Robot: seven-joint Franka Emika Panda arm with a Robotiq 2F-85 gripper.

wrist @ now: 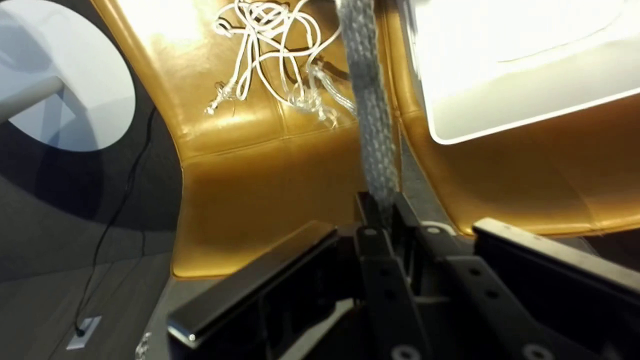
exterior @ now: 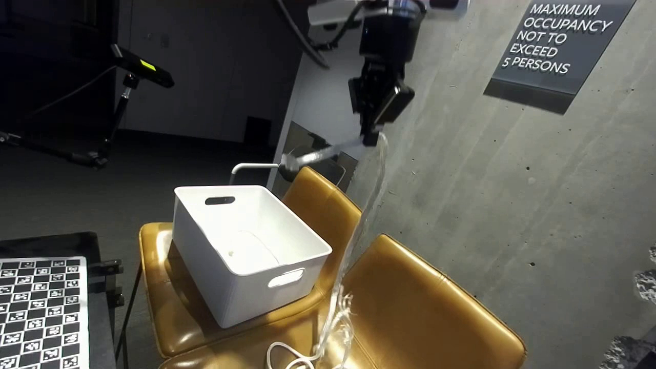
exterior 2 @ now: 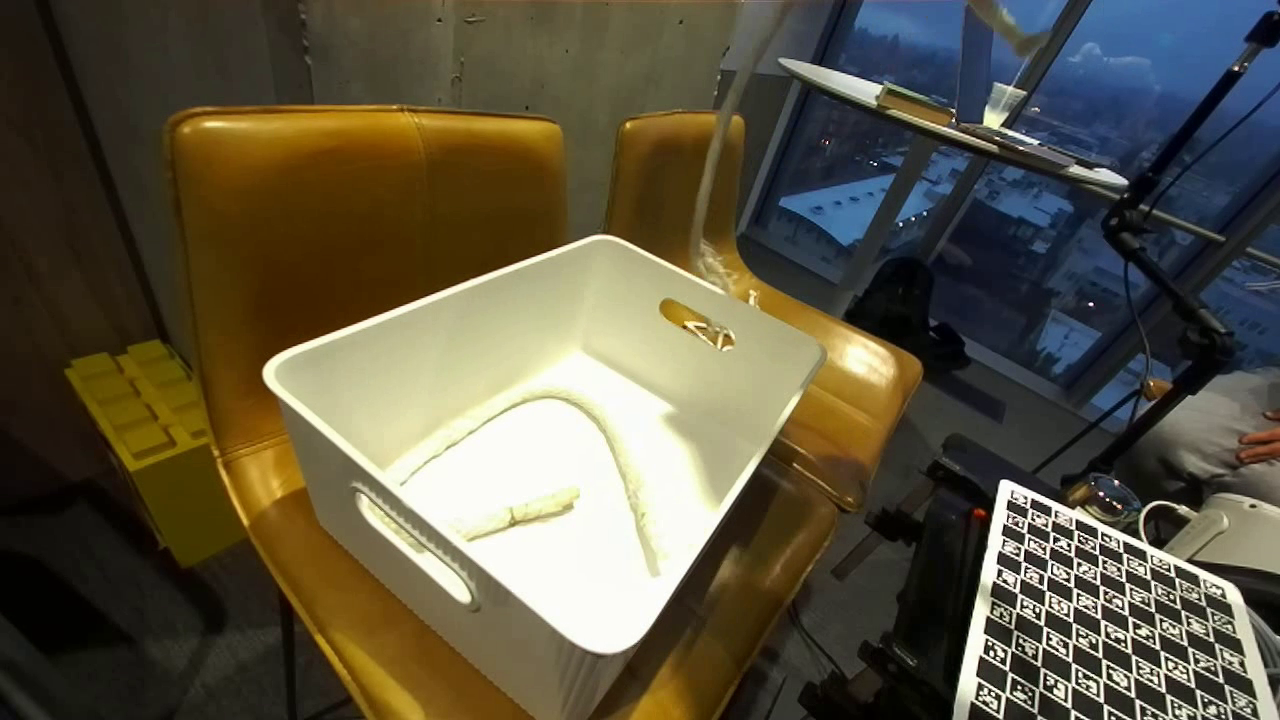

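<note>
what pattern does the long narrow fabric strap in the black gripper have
A fine grey weave; the long narrow fabric strap shows best in the wrist view.

In the wrist view, a rope (wrist: pixel 369 100) runs from the tool (wrist: pixel 384 207) at six o'clock up to twelve; a cord (wrist: pixel 283 54) lies on a chair (wrist: pixel 260 195) toward eleven, and a bin (wrist: pixel 520 99) stands on the neighbouring chair (wrist: pixel 530 175) toward two. In an exterior view, lengths of rope (exterior 2: pixel 520 511) lie inside the bin; a block (exterior 2: pixel 160 460) sits at its nine o'clock, a board (exterior 2: pixel 1110 620) between three and four.
</note>
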